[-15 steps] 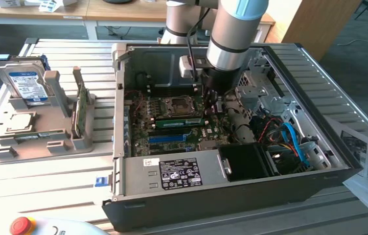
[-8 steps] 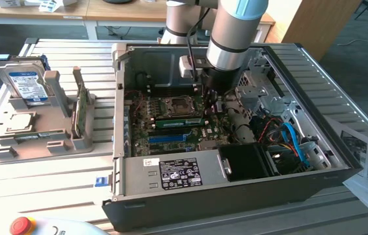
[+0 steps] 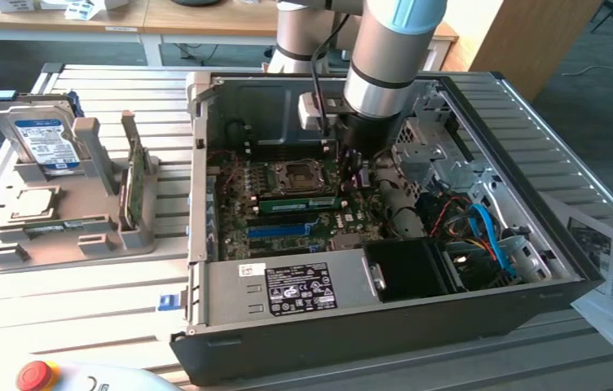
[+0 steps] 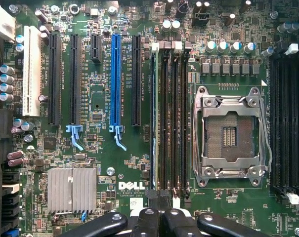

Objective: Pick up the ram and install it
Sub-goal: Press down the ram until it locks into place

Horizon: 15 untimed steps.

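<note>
Gripper (image 4: 159, 217) clenched, fingers pressed together with nothing between them, poised above the open computer case (image 3: 209, 187) at the end of the memory slots (image 4: 171, 118). Ram (image 3: 297, 203) seated on edge in a slot on the motherboard (image 3: 252, 228), just beside the empty CPU socket (image 4: 230, 136) and directly under the tool; seen edge-on in the wrist view as a thin strip (image 4: 153, 118) in the slot nearest the black expansion slots, running straight away from the closed fingertips, near them but whether touching cannot be told. White retaining clips (image 4: 155, 47) at the far end of the slots. Long blue expansion slot (image 4: 115, 81) well to the side of the ram, with black slots flanking it.

"DELL" printed in white on the board (image 4: 129, 186), just beside the gripper; finer print beneath it too small to read. Power supply label (image 3: 301, 289) covered in small text and marks, unreadable. Hard drive (image 3: 48, 140) with a blue-and-white label upright in the grey holder (image 3: 89, 236) at the exterior view's left, wording illegible. Red button (image 3: 35, 375) at the near edge.
</note>
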{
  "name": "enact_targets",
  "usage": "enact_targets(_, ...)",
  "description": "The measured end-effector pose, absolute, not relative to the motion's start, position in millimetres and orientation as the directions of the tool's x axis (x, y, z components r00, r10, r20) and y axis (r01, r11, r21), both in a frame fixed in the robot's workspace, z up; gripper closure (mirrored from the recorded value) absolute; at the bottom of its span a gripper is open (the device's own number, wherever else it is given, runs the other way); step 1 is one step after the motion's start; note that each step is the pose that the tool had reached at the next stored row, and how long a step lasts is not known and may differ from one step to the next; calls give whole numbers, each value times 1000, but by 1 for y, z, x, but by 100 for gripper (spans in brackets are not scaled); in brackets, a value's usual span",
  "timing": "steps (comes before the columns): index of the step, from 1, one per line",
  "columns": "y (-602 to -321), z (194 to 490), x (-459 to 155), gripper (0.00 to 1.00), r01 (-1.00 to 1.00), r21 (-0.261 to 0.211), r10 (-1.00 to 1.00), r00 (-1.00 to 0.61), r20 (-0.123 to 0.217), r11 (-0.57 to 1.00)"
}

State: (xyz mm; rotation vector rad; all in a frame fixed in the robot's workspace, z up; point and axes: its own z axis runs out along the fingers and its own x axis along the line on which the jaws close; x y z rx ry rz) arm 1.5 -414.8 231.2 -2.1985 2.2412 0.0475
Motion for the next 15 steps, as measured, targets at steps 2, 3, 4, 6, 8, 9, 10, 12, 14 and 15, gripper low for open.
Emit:
enact_targets(2,-415,231,1,89,-1000,20,-1000,-19,-22,19)
enact_targets(3,-415,231,2,89,-1000,20,-1000,-19,-22,19)
enact_targets(4,-415,231,2,89,-1000,20,-1000,-19,-22,19)
enact_targets(6,-415,231,2,89,-1000,20,-1000,-19,-22,19)
enact_targets(8,-415,230,1,89,-1000,20,-1000,-19,-22,19)
enact_targets(9,-415,230,1,89,-1000,20,-1000,-19,-22,19)
enact_targets(10,-415,229,1,89,-1000,20,-1000,-19,-22,19)
enact_targets(12,-415,229,1,89,-1000,20,-1000,-19,-22,19)
enact_targets(14,-415,228,1,89,-1000,20,-1000,-19,-22,19)
enact_targets(15,-415,228,1,89,-1000,20,-1000,-19,-22,19)
